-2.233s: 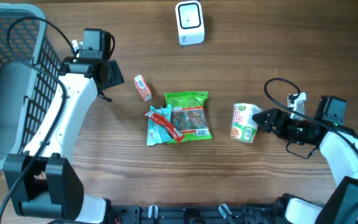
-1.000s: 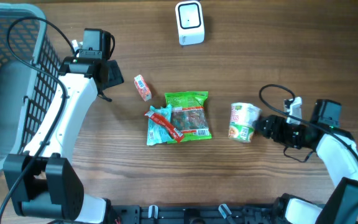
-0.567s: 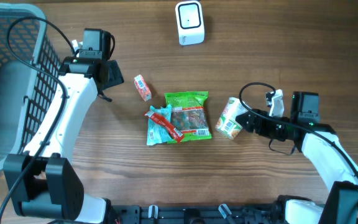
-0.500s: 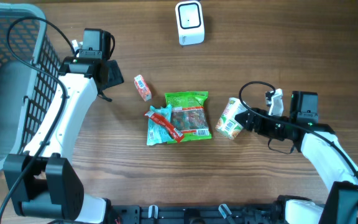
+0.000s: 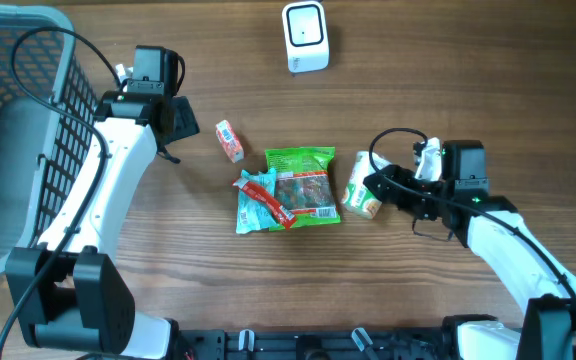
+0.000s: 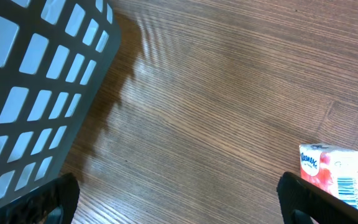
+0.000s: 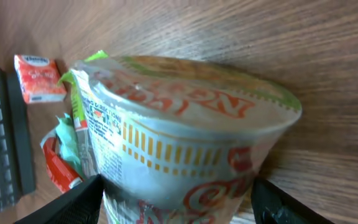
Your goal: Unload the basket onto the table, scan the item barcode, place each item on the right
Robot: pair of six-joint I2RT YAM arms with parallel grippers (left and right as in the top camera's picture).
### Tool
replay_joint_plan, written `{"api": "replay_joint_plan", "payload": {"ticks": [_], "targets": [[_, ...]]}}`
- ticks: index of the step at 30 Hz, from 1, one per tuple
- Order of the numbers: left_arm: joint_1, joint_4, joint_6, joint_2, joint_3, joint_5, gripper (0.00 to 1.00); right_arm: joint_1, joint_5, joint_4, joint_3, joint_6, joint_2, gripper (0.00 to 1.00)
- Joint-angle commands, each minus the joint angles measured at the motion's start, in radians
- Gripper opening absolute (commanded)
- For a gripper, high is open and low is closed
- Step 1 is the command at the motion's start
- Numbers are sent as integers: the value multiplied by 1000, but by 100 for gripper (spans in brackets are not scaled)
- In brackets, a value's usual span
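The noodle cup (image 5: 361, 190) lies just right of the green snack bag (image 5: 303, 185), tipped off upright with its top leaning toward the far edge of the table. From overhead I cannot tell whether the two touch. The right gripper (image 5: 381, 187) reaches in from the right side of the cup, with one finger on each side of the cup's body. The wrist view shows the cup filling the gap between them, but not whether the pads press it, so I cannot tell if it is grasped or merely bracketed. My guess is that the tilt comes from this side-on approach, which suits turning the printed wall (no barcode is readable in either view) toward a reader.

The white scanner (image 5: 305, 36) stands well above the bag at the far edge of the table (image 5: 468, 80), so the cup is not yet presented to it.

A red-and-blue wrapper (image 5: 260, 200) overlaps the bag's left edge, and a small red carton (image 5: 230, 140) lies up and to the left of the bag. Both probably wait their turn.

Further left, the left gripper (image 5: 174, 132) hangs released with its fingers spread wide, holding nothing, near the carton. The grey basket (image 5: 8, 130) sits far left of the bag, likely for finished items.
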Motion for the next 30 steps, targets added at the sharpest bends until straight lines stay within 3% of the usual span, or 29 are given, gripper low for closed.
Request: {"api": "replay_joint_plan", "payload": {"ticks": [1,8,24,30], "targets": [[3,1,12,-6,-1,-13,100,17,46,25,-8,65,-11,77],[3,1,12,-5,-1,-13,100,17,3,98,-8,82,85,82],[3,1,12,-6,-1,-13,100,17,-8,210,-8,95,180,83],[3,1,12,-5,-1,-13,100,17,-66,274,-8,95,201,74]]}}
